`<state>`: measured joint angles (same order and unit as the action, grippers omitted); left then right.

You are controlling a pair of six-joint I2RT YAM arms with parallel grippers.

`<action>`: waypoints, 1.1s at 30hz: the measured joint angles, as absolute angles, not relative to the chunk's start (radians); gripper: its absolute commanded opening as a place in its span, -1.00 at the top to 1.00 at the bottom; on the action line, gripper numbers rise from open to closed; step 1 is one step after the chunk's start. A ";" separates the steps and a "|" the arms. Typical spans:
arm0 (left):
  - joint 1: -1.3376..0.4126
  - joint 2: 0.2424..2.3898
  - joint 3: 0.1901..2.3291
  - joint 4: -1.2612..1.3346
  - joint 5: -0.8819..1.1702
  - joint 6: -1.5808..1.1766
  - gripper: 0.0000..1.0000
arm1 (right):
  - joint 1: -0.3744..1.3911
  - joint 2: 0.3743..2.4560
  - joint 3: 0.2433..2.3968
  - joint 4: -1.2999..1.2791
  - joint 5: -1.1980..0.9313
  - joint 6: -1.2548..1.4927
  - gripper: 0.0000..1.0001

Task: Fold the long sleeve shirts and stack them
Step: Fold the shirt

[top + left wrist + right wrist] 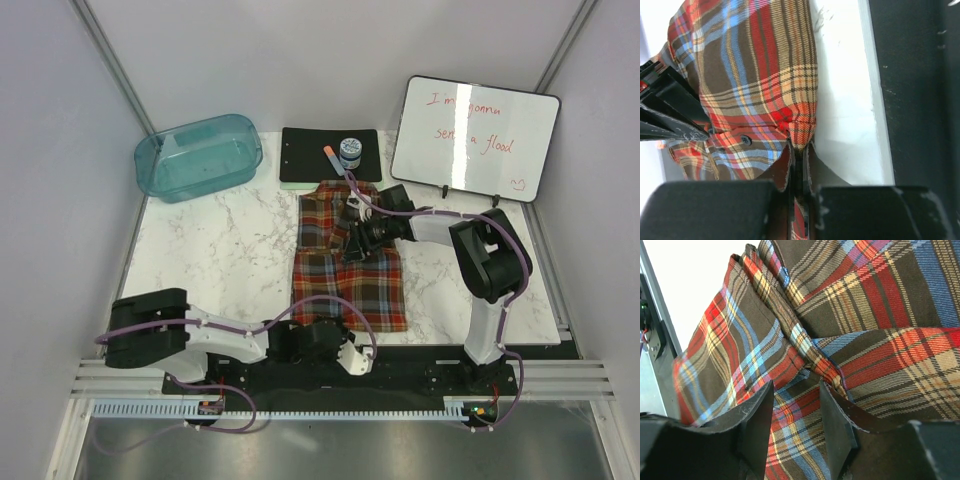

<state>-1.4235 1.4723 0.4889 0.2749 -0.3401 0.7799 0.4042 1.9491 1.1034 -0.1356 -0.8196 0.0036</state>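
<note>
My left arm lies folded low, left gripper (799, 162) pinching the shirt (755, 75); right arm reaches forward, right gripper (796, 405) (fingers parted) angled down.

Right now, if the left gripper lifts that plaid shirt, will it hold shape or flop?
Likely floppy: the plaid shirt folds and bunches where the left gripper pinches it. Probably light, being thin cloth. Its woven surface seems unlikely to slip.
</note>
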 measured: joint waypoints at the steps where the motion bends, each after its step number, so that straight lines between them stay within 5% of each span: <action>1: -1.423 1.439 0.508 0.210 -0.322 0.763 0.97 | 0.411 1.941 1.094 -0.134 -0.818 0.006 -0.07; 8: -1.433 1.253 0.692 -0.218 -0.105 0.597 0.96 | 0.429 1.869 1.096 -0.218 -0.832 0.068 -0.12; 18: -1.429 1.171 0.903 -0.597 0.204 0.444 0.97 | 0.395 1.913 1.369 -0.265 -0.784 -0.032 -0.12; 33: -1.043 1.375 1.169 -0.742 0.452 0.571 0.95 | 0.395 2.088 1.354 -0.276 -0.773 -0.122 0.30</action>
